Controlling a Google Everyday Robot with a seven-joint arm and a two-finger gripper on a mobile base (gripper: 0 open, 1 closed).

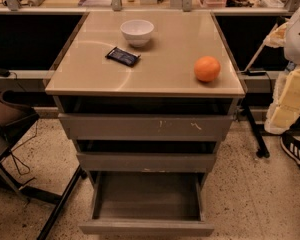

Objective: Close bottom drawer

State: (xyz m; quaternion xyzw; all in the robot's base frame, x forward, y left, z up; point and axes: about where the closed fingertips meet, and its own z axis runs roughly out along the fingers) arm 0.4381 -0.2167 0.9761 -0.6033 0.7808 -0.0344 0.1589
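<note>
The bottom drawer [146, 227] is the lowest of three grey drawers in the metal cabinet [145, 84]. It is pulled far out toward me, and its shallow grey tray [147, 196] looks empty. Its plain flat front sits at the lower edge of the view. The middle drawer [146, 161] and the wide top drawer [145, 126], which has white scratch marks, each stand slightly out. My gripper is in view at the right edge.
On the cabinet top are a white bowl [137, 31], a dark snack packet [123, 56] and an orange [207, 68]. A dark chair and its leg [10, 119] stand at the left. My yellow and white padded gripper and arm and a shoe [296, 151] are at the right. The floor is speckled.
</note>
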